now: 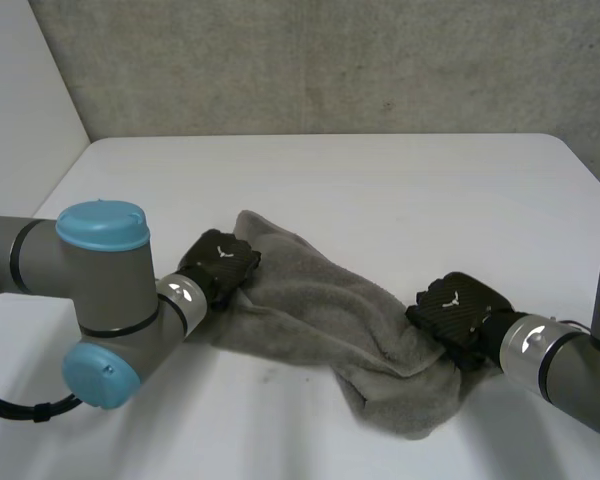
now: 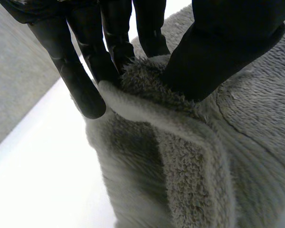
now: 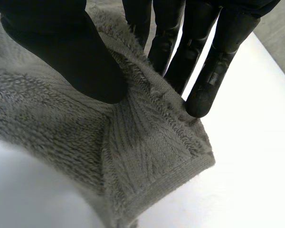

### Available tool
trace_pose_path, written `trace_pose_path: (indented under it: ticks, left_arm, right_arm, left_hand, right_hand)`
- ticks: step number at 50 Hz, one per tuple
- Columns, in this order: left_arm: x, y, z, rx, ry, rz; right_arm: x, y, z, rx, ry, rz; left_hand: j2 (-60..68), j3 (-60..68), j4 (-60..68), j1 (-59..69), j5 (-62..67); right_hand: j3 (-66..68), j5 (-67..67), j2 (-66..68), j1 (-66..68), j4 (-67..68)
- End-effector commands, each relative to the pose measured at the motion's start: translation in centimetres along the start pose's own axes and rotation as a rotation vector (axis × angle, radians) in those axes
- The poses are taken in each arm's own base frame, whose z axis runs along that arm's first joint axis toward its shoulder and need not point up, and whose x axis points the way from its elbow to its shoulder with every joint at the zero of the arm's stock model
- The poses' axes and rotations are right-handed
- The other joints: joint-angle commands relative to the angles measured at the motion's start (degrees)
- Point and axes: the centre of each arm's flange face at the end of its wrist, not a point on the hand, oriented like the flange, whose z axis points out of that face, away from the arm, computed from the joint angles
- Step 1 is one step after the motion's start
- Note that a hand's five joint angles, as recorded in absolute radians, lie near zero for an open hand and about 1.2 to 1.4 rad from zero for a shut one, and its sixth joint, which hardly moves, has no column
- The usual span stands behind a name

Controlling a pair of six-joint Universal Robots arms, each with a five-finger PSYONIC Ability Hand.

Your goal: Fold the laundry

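Crumpled grey towel (image 1: 320, 330) on white tabletop (image 1: 380, 190). Pinched at one end's edge by left robot hand (image 1: 218, 265), thumb against fingers; at the other end's hemmed corner by right robot hand (image 1: 458, 310), same grip. Advisable: lift together, draw apart evenly, keep both pinches firm, spread flat before folding.

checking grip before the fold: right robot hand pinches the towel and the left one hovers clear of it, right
No. The left robot hand pinches the towel too, as the left wrist view shows. The right robot hand does pinch it.
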Motion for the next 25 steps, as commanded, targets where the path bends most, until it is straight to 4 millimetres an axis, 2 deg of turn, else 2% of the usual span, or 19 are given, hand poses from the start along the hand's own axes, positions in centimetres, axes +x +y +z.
trace_pose_path:
  ticks: [1, 2, 3, 5, 6, 8, 9, 10, 11, 13, 14, 16, 19, 20, 21, 22, 24, 25]
  left_arm:
    - [-2.7, -4.1, 1.2, 0.197, -0.126, 0.029]
    - [-4.1, -6.2, 1.3, 0.275, -0.177, 0.035]
    - [-4.1, -6.2, 1.3, 0.275, -0.178, 0.035]
    - [-7.3, -11.1, 1.5, 0.446, -0.291, 0.053]
    - [-7.3, -11.1, 1.5, 0.447, -0.292, 0.053]
    - [-10.7, -16.2, 0.6, 0.614, -0.432, 0.057]
    - [-10.7, -16.2, 0.6, 0.615, -0.433, 0.057]
    - [-12.5, -18.5, -0.2, 0.693, -0.508, 0.047]
    - [-12.5, -18.5, -0.2, 0.693, -0.509, 0.047]
    - [-15.5, -22.3, -2.4, 0.853, -0.631, -0.005]
    - [-15.5, -22.3, -2.4, 0.854, -0.632, -0.005]
    - [-17.3, -24.5, -4.6, 0.978, -0.692, -0.073]
    - [-17.8, -24.8, -5.3, 1.007, -0.696, -0.102]
    - [-18.1, -24.5, -5.4, 1.004, -0.687, -0.125]
    - [-18.0, -23.3, -4.9, 0.962, -0.669, -0.141]
    - [-18.0, -23.3, -4.9, 0.962, -0.669, -0.142]
    - [-16.5, -19.7, -3.1, 0.826, -0.605, -0.163]
    - [-16.5, -19.7, -3.1, 0.826, -0.604, -0.163]
  right_arm:
    - [3.6, -1.8, 1.5, 0.019, 0.132, -0.054]
    - [5.2, -3.0, 1.8, 0.035, 0.200, -0.082]
    - [5.2, -3.0, 1.8, 0.035, 0.201, -0.082]
    - [9.3, -6.9, 2.2, 0.119, 0.391, -0.138]
    - [9.3, -6.9, 2.2, 0.119, 0.392, -0.138]
    - [13.3, -12.1, 1.2, 0.284, 0.632, -0.164]
    - [13.3, -12.1, 1.2, 0.285, 0.633, -0.164]
    - [14.9, -14.5, 0.3, 0.393, 0.752, -0.157]
    - [14.9, -14.5, 0.3, 0.394, 0.754, -0.157]
    - [16.9, -17.4, -1.5, 0.603, 0.927, -0.104]
    - [16.9, -17.4, -1.5, 0.604, 0.928, -0.104]
    - [17.5, -18.9, -3.7, 0.747, 1.021, -0.075]
    - [17.2, -18.6, -3.9, 0.759, 1.018, -0.066]
    - [16.5, -17.9, -3.8, 0.744, 0.994, -0.058]
    - [15.5, -17.0, -3.2, 0.718, 0.959, -0.060]
    - [15.5, -17.0, -3.2, 0.717, 0.959, -0.060]
    - [12.8, -15.4, -1.7, 0.664, 0.865, -0.053]
    - [12.8, -15.4, -1.7, 0.664, 0.865, -0.053]
  left_hand:
    - [11.3, 11.6, 11.3, 14.4, 12.4]
    - [11.3, 11.6, 11.3, 14.4, 12.4]
    - [11.3, 11.6, 11.3, 14.4, 12.4]
    - [11.3, 11.6, 11.3, 14.4, 12.4]
    - [11.3, 11.6, 11.3, 14.4, 12.4]
    - [11.3, 11.6, 11.3, 14.4, 12.4]
    - [11.3, 11.6, 11.3, 14.4, 12.4]
    - [11.3, 11.6, 11.3, 14.4, 12.4]
    - [11.3, 11.6, 11.3, 14.4, 12.4]
    - [11.3, 11.6, 11.3, 14.4, 12.4]
    - [11.3, 11.6, 11.3, 14.4, 12.4]
    - [11.3, 11.6, 11.3, 14.4, 12.4]
    - [11.3, 11.6, 11.3, 14.4, 12.4]
    - [11.3, 11.6, 11.3, 14.4, 12.4]
    - [11.3, 11.6, 11.3, 14.4, 12.4]
    - [11.3, 11.6, 11.3, 14.4, 12.4]
    - [11.3, 11.6, 11.3, 14.4, 12.4]
    - [11.3, 11.6, 11.3, 14.4, 12.4]
  right_hand:
    - [12.1, 13.9, 12.9, 26.0, 11.6]
    - [12.1, 13.9, 12.9, 26.0, 11.6]
    - [12.1, 13.9, 12.9, 26.0, 11.6]
    - [12.1, 13.9, 12.9, 26.0, 11.6]
    - [12.1, 13.9, 12.9, 26.0, 11.6]
    - [12.1, 13.9, 12.9, 26.0, 11.6]
    - [12.1, 13.9, 12.9, 26.0, 11.6]
    - [12.1, 13.9, 12.9, 26.0, 11.6]
    - [12.1, 13.9, 12.9, 26.0, 11.6]
    - [12.1, 13.9, 12.9, 26.0, 11.6]
    - [12.1, 13.9, 12.9, 26.0, 11.6]
    - [12.1, 13.9, 12.9, 26.0, 11.6]
    - [12.1, 13.9, 12.9, 26.0, 11.6]
    - [12.1, 13.9, 12.9, 26.0, 11.6]
    - [12.1, 13.9, 12.9, 26.0, 11.6]
    - [12.1, 13.9, 12.9, 26.0, 11.6]
    - [12.1, 13.9, 12.9, 26.0, 11.6]
    - [12.1, 13.9, 12.9, 26.0, 11.6]
